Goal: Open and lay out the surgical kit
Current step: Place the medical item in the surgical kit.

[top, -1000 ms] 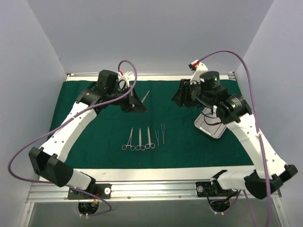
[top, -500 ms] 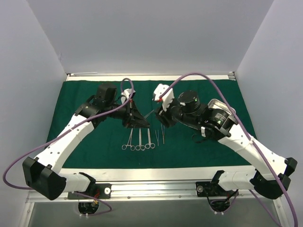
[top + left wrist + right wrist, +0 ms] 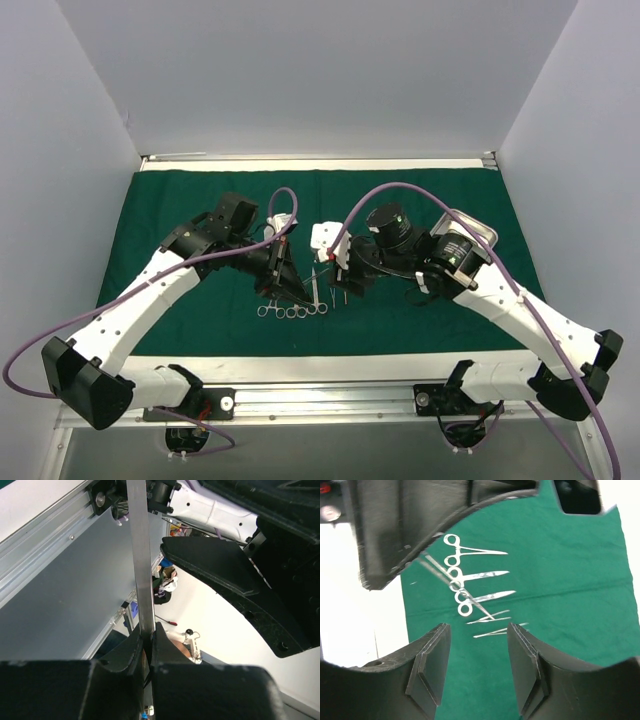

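The right end effector [image 3: 477, 647], jaws apart and empty, has swung from the small shiny steel tray [image 3: 478, 233] at three o'clock over to the ring-handled silver instruments [image 3: 470, 587] rowed mid dark green cloth drape [image 3: 180, 190], beside the left end effector [image 3: 147, 639] clenching a thin flat steel strip [image 3: 140, 555], so I'd say the laying-out is nearly done.

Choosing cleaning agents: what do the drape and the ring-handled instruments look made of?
Drape: cloth by the look, matte dark green, with a faint fold crease showing in the right wrist view. Ring-handled instruments: polished metal, probably steel, bright silver with sharp glints.
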`<state>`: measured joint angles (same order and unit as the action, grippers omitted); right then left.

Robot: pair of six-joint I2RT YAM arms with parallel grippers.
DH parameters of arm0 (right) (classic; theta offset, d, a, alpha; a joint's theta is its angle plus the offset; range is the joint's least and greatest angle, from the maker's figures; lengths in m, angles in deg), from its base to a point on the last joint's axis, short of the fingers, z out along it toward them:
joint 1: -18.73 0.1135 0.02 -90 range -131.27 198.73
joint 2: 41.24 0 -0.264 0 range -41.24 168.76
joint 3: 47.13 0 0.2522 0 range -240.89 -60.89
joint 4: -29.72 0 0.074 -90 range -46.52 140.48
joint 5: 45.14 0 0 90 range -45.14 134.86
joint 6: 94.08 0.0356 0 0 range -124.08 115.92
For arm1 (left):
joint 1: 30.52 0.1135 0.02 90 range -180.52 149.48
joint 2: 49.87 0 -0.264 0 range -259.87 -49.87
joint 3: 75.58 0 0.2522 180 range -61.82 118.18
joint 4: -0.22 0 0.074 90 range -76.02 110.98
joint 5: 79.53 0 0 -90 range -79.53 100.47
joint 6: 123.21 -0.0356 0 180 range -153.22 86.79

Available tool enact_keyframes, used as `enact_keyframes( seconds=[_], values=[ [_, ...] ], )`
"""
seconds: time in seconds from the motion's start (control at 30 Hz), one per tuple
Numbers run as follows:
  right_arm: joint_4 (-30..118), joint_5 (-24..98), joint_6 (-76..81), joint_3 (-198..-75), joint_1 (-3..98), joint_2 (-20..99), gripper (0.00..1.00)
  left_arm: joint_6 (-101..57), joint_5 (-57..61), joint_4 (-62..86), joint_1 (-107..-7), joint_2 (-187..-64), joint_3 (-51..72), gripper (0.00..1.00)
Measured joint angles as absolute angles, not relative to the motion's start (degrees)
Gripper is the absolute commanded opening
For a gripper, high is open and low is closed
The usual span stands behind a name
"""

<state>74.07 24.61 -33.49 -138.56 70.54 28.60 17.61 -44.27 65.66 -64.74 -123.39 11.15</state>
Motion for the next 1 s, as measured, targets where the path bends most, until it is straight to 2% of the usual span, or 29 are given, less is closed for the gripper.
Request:
enact_keyframes(
  seconds=[0.3, 0.47, 0.57, 0.67, 0.7, 0.73, 0.77, 0.8, 0.83, 0.87, 0.9, 1.0],
  values=[
    [74.79, 18.66, -36.68, -138.12, 70.56, 28.67, 0.47, 15.3, -44.93, 67.13, -65.81, -122.95, 10.93, 0.02],
    [74.77, 16.94, -37.64, -138.15, 70.56, 30.13, 0.41, 14.47, -45.63, 67.52, -66.14, -123.28, 10.98, 0.02],
    [74.77, 16.08, -38.08, -138.15, 70.56, 31.34, 0.33, 14.23, -45.98, 67.56, -66.34, -123.76, 10.98, 0.02],
    [74.62, 15.23, -38.45, -138.15, 70.54, 32.23, 0.16, 14.09, -46.17, 67.61, -66.45, -124.15, 10.98, 0.02],
    [74.38, 15.12, -38.47, -138.15, 70.54, 32.45, 0.01, 14.09, -46.24, 67.81, -66.45, -124.22, 10.98, 0.02],
    [74.55, 14.75, -38.65, -138.15, 70.54, 32.58, 0.0, 14.12, -46.15, 67.89, -66.42, -124.26, 10.98, 0.02],
    [74.97, 14.47, -38.95, -138.15, 70.54, 32.65, 0.0, 14.12, -46.24, 68.16, -66.34, -124.37, 10.98, 0.2],
    [75.16, 14.47, -39.17, -138.15, 70.54, 32.67, 0.0, 14.03, -46.48, 68.44, -66.29, -124.48, 10.98, 0.32],
    [75.88, 14.12, -39.0, -138.15, 70.58, 32.67, 0.0, 13.92, -46.54, 68.55, -66.27, -124.55, 10.98, 0.41],
    [75.71, 14.4, -38.54, -138.15, 70.63, 32.71, 0.0, 13.79, -46.57, 68.26, -66.23, -124.57, 10.98, 0.58],
    [75.29, 14.6, -38.04, -138.1, 70.63, 32.78, 0.0, 13.53, -46.52, 68.11, -66.01, -124.57, 10.98, 0.66],
    [74.05, 15.1, -36.31, -137.53, 70.21, 32.74, 0.0, 12.85, -45.98, 68.05, -63.82, -124.55, 10.98, 0.78]
  ],
)
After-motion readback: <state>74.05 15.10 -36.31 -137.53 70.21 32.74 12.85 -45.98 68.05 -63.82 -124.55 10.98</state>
